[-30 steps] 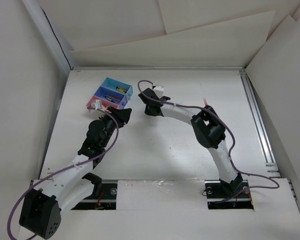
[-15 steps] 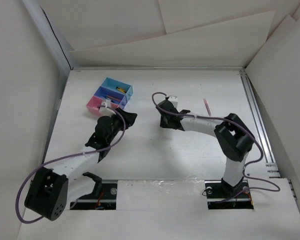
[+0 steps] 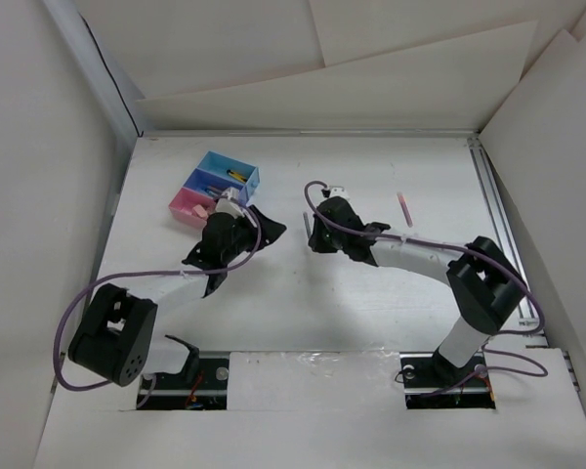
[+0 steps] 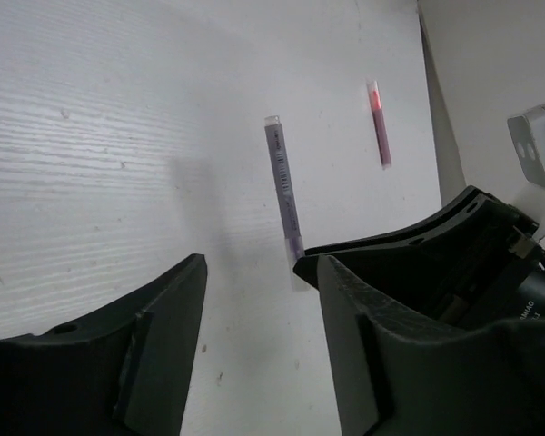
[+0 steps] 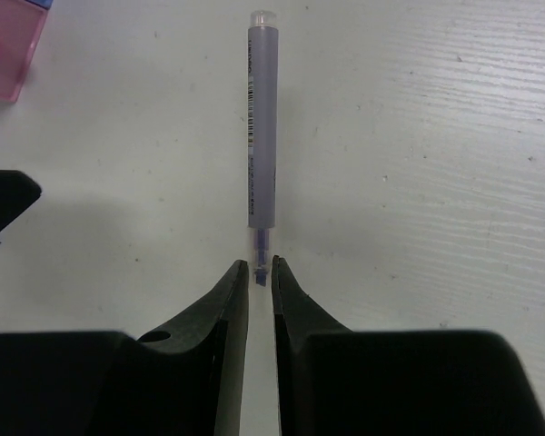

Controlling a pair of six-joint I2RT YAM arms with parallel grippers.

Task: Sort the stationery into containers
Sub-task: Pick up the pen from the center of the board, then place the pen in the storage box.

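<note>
A slim pale blue-violet pen lies flat on the white table, its thin tip pointing at my right gripper. The jaws stand almost shut, a narrow slit apart, with the pen's tip between the fingertips but not visibly pinched. My left gripper is open and empty, low over the table, with the same pen just ahead of it. A slim pink pen lies alone to the right. The joined bins, light blue, darker blue and pink, stand at the back left and hold small items.
The two grippers face each other closely near the table's middle. The right gripper's black body fills the left wrist view's right side. White walls enclose the table, and a metal rail runs along the right edge.
My left gripper moved right, away from the bins toward the middle. My right gripper drew back to the right and down, and its elbow swung far right. The blue-violet pen now shows on the table.
</note>
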